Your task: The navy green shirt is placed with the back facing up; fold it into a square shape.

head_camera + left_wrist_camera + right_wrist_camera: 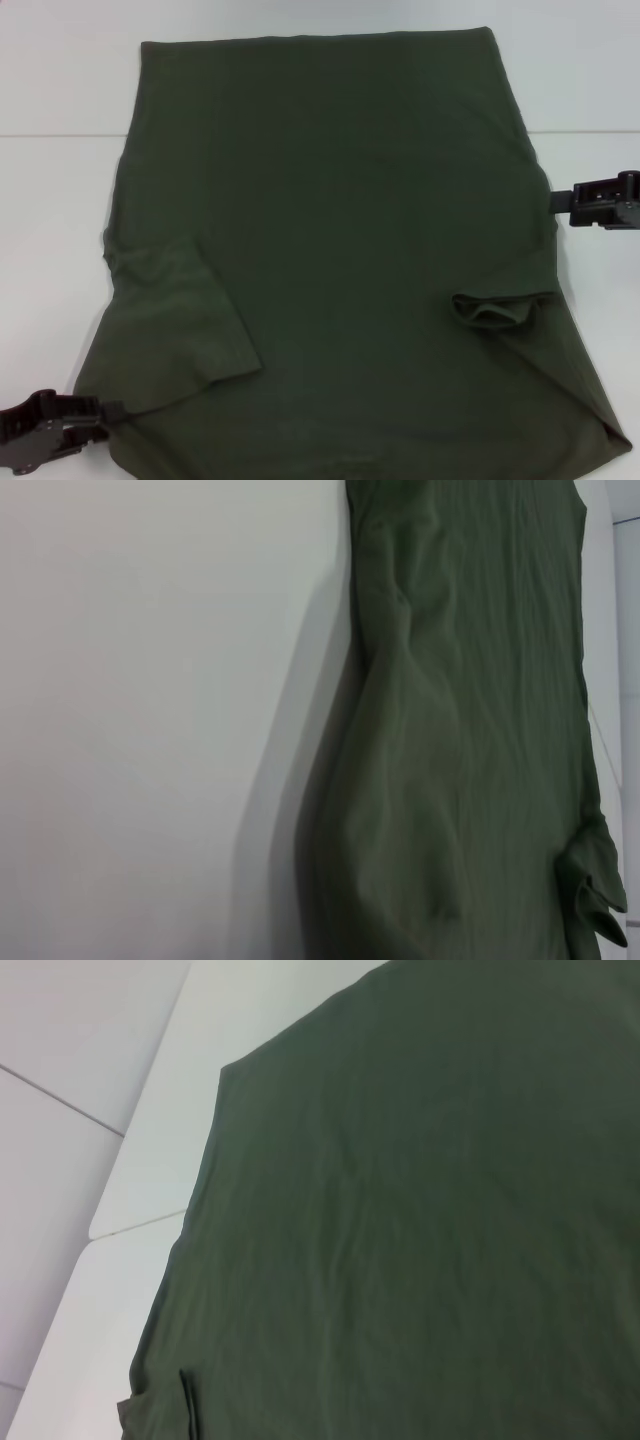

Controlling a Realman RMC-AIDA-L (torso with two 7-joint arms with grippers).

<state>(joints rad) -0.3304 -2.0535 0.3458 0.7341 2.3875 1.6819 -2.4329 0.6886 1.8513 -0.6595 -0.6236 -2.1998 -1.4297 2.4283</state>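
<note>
The navy green shirt [330,230] lies spread on the white table, plain side up, and fills most of the head view. Its left sleeve [190,320] is folded in over the body, and its right sleeve [500,310] is tucked in as a small flap. My left gripper [108,412] is at the shirt's near left corner, touching the shoulder. My right gripper [556,198] meets the shirt's right edge about halfway up. In the left wrist view the shirt's [470,730] edge stands slightly raised and casts a shadow. The right wrist view shows flat cloth [420,1210].
The white table [60,200] shows to the left, to the right and behind the shirt, with a seam line [60,135] running across it. The shirt's near edge reaches the bottom of the head view.
</note>
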